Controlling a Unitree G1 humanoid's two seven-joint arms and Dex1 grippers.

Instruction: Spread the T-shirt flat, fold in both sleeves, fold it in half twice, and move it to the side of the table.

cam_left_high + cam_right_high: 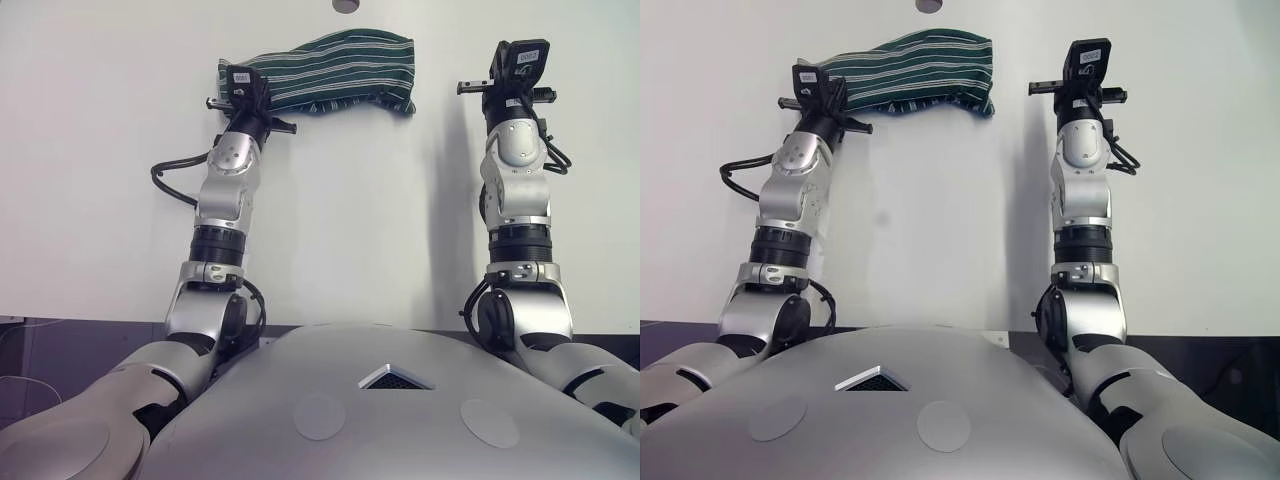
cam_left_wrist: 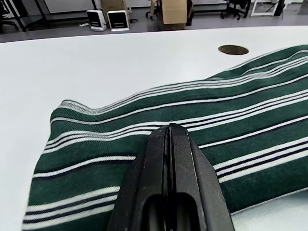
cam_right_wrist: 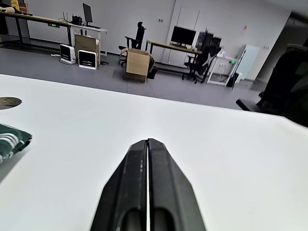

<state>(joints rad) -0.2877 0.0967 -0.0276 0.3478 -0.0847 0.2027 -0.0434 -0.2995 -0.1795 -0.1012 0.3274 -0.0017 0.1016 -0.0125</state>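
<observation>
Nearby, a round hole lies beyond the folded T-shirt — both arms' jaws pressed together

**Striped T-shirt sits folded at the far side of the table**

The T-shirt is dark green, crossed by bands of white and thin dark stripes that run along its length. It is folded into a compact, oblong bundle, several layers thick, and is not spread flat. It lies on the white table far from the robot and left of the middle, its long side running across, the right end raised a little and rounded. The ribbed edge at its left end curls slightly. That left end lies under the tips of the left end effector.
</observation>
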